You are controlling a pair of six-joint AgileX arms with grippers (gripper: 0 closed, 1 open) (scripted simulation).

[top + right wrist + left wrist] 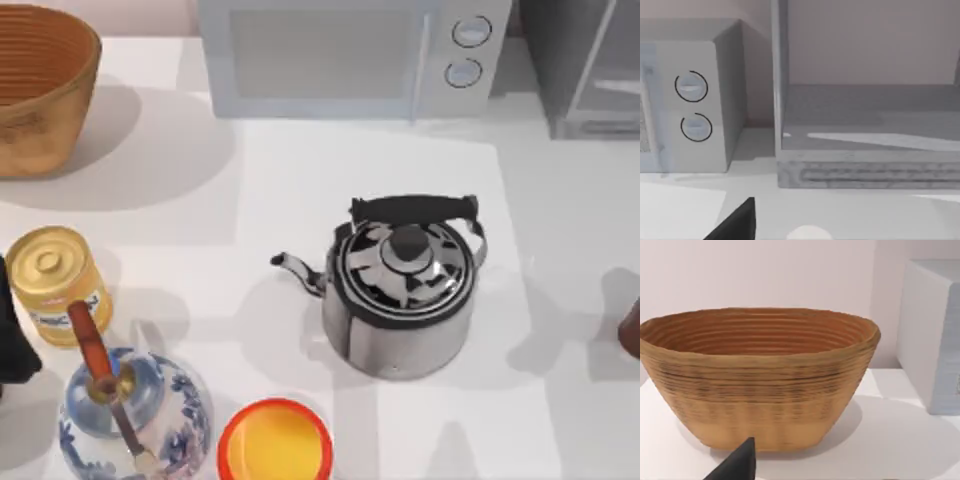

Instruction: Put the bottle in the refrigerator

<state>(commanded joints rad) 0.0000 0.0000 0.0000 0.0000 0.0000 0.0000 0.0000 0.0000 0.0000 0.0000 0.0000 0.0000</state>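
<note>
The bottle (631,330) shows as a dark reddish-brown sliver at the right edge of the top view, a little below mid-height, standing on the white table (560,200) well right of the steel kettle (405,285). The fridge (590,65) sits in the upper right corner, just right of the white microwave (350,55); in the right wrist view its door looks open, the grey inside and floor (865,120) bare to sight, with the microwave (690,100) and its two knobs beside it.

A black shape at the left edge of the top view, lower half, may be part of the left arm. Each wrist view has a dark finger tip at its lower edge, left (737,465) and right (737,222), but whether either gripper is open or closed cannot be told.

The left wrist view faces a woven basket (760,375), which lies in the upper left corner of the top view. In the lower left are a yellow can (55,285), a blue-and-white pot (135,410) and a red-rimmed yellow bowl (275,440)
</note>
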